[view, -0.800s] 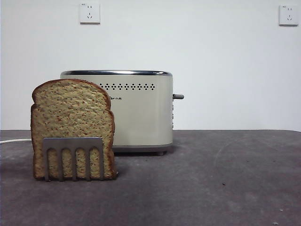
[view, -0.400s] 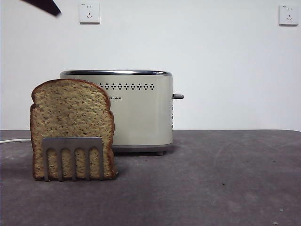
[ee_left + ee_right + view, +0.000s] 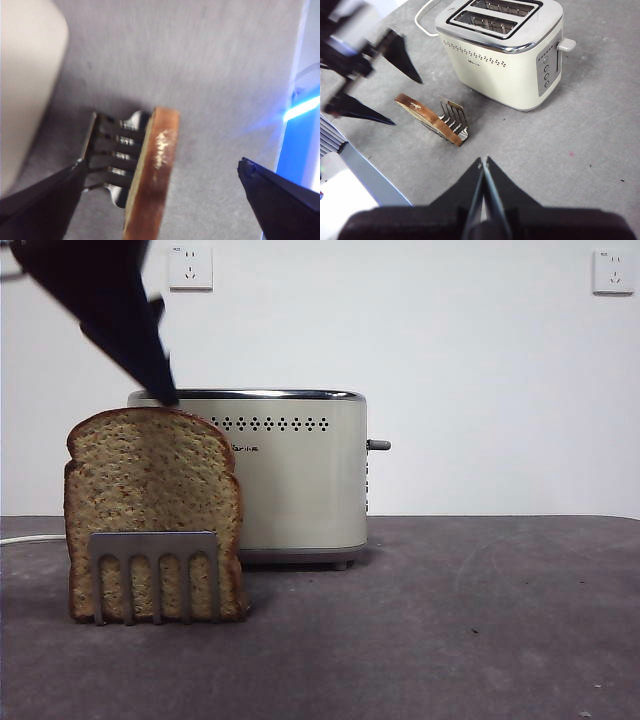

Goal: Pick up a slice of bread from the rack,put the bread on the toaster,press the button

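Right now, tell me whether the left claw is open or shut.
Open. The left claw has its jaws spread wide on either side of the slice of bread, which stands in the rack, without touching it.

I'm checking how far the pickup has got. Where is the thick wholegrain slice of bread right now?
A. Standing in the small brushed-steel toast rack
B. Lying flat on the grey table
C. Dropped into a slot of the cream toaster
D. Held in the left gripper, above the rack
A: the thick wholegrain slice of bread stands upright in the small brushed-steel toast rack, with the open left gripper above it, not touching.
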Robot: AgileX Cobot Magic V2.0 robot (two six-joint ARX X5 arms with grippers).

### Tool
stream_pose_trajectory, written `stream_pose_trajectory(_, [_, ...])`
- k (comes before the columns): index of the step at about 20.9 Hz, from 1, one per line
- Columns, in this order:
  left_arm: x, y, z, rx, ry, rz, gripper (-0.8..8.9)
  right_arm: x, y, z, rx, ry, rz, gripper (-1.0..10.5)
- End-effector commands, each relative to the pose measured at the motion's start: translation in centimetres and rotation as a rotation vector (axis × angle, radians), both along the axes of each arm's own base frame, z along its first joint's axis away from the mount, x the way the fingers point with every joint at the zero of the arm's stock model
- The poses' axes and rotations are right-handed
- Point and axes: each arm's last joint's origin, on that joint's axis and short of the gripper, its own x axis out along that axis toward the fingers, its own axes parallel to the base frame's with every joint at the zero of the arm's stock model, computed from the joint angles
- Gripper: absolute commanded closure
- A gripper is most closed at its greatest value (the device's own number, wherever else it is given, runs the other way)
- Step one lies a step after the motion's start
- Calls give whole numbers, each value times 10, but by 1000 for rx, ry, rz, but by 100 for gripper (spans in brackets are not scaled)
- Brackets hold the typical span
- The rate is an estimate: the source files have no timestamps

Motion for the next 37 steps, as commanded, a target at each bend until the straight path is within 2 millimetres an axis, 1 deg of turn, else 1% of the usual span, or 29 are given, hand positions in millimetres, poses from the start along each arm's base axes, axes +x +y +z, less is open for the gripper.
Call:
stream_pose_trajectory(1, [8, -5, -14, 38, 42, -12, 200, 0, 0, 1, -2, -12, 9, 958])
stream_pose_trajectory(2, [10, -6, -17, 45, 53, -12, 268, 0, 0, 1, -2, -12, 9, 958])
stream_pose_trajectory(4, [12, -7, -21, 47, 61, -12, 523, 0, 0, 1, -2, -12, 9, 958])
stream_pose_trajectory(5, [12, -8, -21, 43, 58, -13, 701, 0, 0, 1, -3, -12, 9, 958])
stream_pose_trajectory(6, [13, -8, -20, 42, 57, -13, 822, 0, 0, 1, -3, -13, 9, 958])
stream_pose_trajectory(12, [13, -8, -20, 41, 52, -11, 822, 0, 0, 1, -4, -14, 10, 958])
stream_pose_trajectory(14, [13, -8, -17, 37, 46, -11, 822, 0, 0, 1, -4, -14, 10, 958])
stream_pose_trajectory(16, [12, -7, -10, 33, 38, -11, 822, 0, 0, 1, -5, -13, 10, 958])
stream_pose_trajectory(18, [12, -7, 2, 27, 29, -11, 822, 1, 0, 0, -5, -8, 10, 958])
stream_pose_trajectory(20, [12, -7, 22, 20, 16, -11, 822, 4, 1, -1, -6, 0, 11, 958])
stream_pose_trajectory(22, [10, -6, 44, 9, -5, -10, 822, 5, 1, -1, -6, 6, 10, 958])
stream_pose_trajectory(24, [8, -4, 72, -10, -52, -6, 822, 7, 1, -2, -6, 12, 10, 958])
stream_pose_trajectory(28, [3, 1, 134, -44, -278, 41, 822, 7, 1, -2, -7, 13, 10, 958])
stream_pose_trajectory(30, [0, 3, 156, -31, -410, 29, 822, 7, 1, -2, -7, 13, 10, 958])
stream_pose_trajectory(31, [1, 3, 163, -28, -469, 26, 822, 7, 1, -2, -7, 14, 10, 958])
stream_pose_trajectory(33, [5, 1, 168, -23, -557, 7, 822, 8, 1, -2, -7, 14, 10, 958])
stream_pose_trajectory(37, [16, -4, 166, 13, -635, -76, 823, 9, 1, -3, -7, 20, 10, 958])
